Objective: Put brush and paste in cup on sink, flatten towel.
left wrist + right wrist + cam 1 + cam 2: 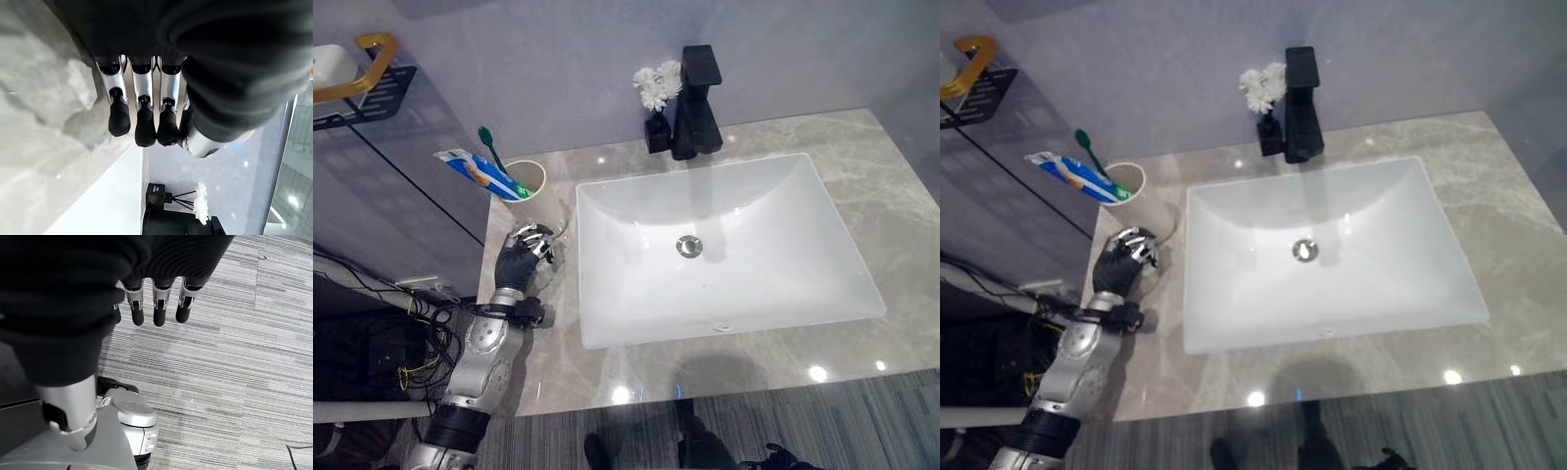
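Holding brush (489,147) and paste (480,171), cup (533,191)

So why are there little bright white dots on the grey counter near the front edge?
In the left eye view those dots are ceiling lights mirrored in the glossy counter; the sink basin shines too, and the faucet lays a soft grey shadow into it. In the left wrist view the left hand casts a blurry shadow on the counter.
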